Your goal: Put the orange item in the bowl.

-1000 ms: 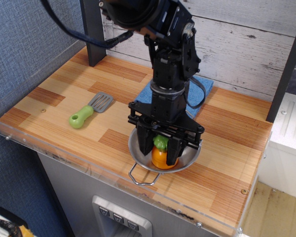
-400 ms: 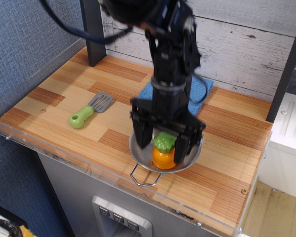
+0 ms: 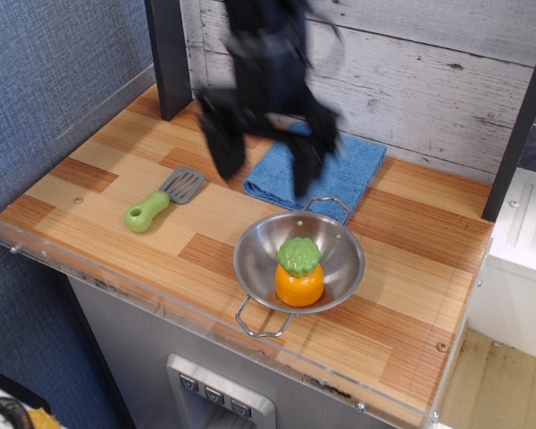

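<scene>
Orange toy fruit (image 3: 299, 284) with green leafy top sitting upright inside steel bowl (image 3: 255, 259), motion-blurred gripper (image 3: 261, 165) raised above the wooden counter (image 3: 411, 295), fingers spread and empty, blue cloth (image 3: 339, 174) behind bowl, green-handled spatula (image 3: 161, 201) well left.

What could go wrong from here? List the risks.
The orange toy fruit already sits upright in the bowl.
1. The bowl stands close to the table's front edge; a bump could push it off.
2. The open end effector is motion-blurred above the blue cloth; it might snag it.
</scene>
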Controlling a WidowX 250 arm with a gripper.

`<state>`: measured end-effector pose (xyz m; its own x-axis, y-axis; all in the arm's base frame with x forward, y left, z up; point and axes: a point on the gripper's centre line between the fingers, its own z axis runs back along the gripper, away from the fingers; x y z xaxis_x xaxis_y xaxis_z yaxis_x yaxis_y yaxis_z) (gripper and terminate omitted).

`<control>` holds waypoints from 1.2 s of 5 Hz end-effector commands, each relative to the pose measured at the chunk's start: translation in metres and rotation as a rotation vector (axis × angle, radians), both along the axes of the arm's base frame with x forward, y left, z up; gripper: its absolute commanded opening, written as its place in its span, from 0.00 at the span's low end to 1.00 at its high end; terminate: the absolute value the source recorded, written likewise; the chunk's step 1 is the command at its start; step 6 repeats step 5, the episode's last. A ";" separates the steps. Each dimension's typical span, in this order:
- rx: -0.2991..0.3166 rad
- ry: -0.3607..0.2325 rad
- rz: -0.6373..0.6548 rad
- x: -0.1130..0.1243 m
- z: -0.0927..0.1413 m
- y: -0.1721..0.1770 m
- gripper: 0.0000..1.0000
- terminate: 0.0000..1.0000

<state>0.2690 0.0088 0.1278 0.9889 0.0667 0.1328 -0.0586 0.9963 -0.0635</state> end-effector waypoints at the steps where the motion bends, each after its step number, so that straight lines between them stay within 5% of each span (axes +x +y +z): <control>1: 0.019 -0.072 0.037 0.010 0.044 0.062 1.00 0.00; 4: 0.085 0.026 -0.120 0.033 0.021 0.066 1.00 0.00; 5: 0.085 0.026 -0.120 0.033 0.021 0.066 1.00 1.00; 6: 0.085 0.026 -0.120 0.033 0.021 0.066 1.00 1.00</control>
